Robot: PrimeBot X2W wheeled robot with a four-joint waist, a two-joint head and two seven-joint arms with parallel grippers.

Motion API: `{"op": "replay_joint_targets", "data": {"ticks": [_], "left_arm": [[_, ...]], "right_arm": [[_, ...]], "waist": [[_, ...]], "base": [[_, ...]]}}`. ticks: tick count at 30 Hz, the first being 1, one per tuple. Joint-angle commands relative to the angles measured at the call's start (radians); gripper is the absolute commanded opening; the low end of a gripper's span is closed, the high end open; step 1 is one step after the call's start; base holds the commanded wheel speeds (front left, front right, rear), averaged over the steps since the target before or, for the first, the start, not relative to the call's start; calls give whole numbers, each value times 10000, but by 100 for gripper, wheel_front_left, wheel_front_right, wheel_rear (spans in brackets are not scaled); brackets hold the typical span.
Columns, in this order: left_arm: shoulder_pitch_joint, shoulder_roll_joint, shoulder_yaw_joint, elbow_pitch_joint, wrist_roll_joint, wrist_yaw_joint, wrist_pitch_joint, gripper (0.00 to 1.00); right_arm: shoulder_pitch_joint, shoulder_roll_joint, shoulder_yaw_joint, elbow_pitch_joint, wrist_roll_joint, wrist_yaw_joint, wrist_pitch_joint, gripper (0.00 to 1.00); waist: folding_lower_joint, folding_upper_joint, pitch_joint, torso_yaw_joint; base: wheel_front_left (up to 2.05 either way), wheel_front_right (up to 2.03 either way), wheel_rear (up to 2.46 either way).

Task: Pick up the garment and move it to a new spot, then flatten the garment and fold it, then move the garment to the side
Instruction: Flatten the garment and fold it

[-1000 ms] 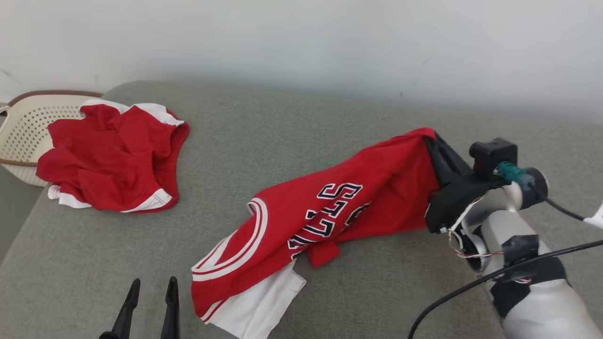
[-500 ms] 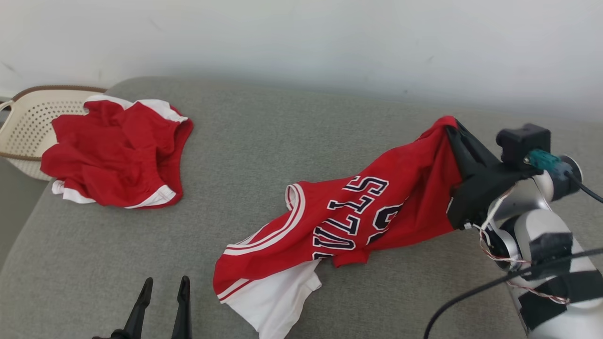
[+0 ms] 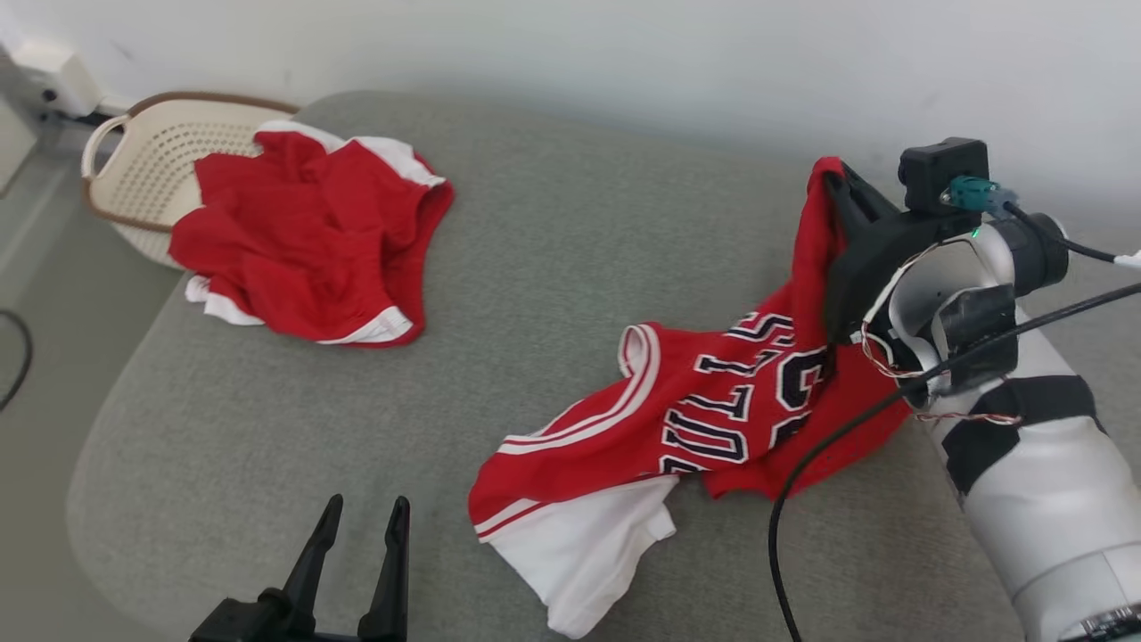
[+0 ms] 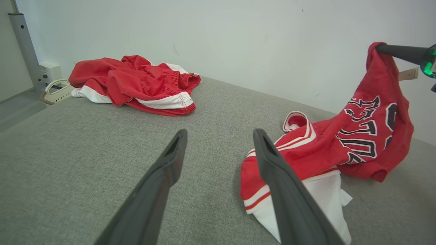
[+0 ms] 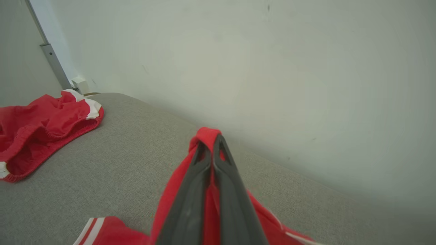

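The garment is a red jersey with dark lettering and white trim, lying partly on the grey cushion. My right gripper is shut on the garment's top edge and holds it above the cushion, so the cloth hangs down from the fingers. In the right wrist view the closed fingers pinch a red fold of the garment. My left gripper is open and holds nothing, low at the front, left of the garment's white lower part. In the left wrist view, the left gripper stands just left of the garment.
Red shorts with white trim lie crumpled at the cushion's far left, overlapping a cream perforated basket. A pale wall runs behind the cushion. A black cable loops from my right arm over the garment's right side.
The head view has shifted. My right gripper has moved the garment's edge across at about the same height, so the cloth hangs more steeply and bunches closer under the arm. The left gripper has stayed open.
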Motion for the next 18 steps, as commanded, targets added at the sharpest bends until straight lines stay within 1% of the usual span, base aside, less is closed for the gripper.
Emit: {"op": "replay_joint_targets", "data": {"ticks": [1,2,3,4,7,12,15,18], "left_arm": [[-60,0,-37,67,-41,22,-34,100],[-98,-3,-101,77,-60,39,-34,100],[-140,0,-163,89,-70,43,-34,100],[-170,2,-186,113,-76,43,-34,100],[-145,1,-161,163,-90,56,-34,100],[46,1,-18,207,2,42,-34,100],[94,1,69,196,46,3,-34,100],[182,0,160,166,76,32,-34,100]], "right_arm": [[-178,43,7,314,7,4,-179,0],[-339,93,53,776,-83,4,-315,16],[-472,136,104,1211,-167,4,-436,41],[-579,233,120,1642,-167,4,-501,100],[-891,451,190,2463,-172,4,-923,100],[-984,687,331,3278,177,4,-1407,100],[-923,775,458,3300,523,4,-1854,100],[-526,821,694,3003,928,4,-2226,100]], "waist": [[-1,0,203,335],[-1,0,215,385],[-1,0,228,433],[-1,0,227,460],[-1,0,196,431],[-1,0,27,-7],[-1,0,-118,-287],[-1,0,-271,-578]], "base": [[0,0,0],[0,0,0],[0,0,0],[0,0,0],[0,0,0],[0,0,0],[0,0,0],[0,0,0]]}}
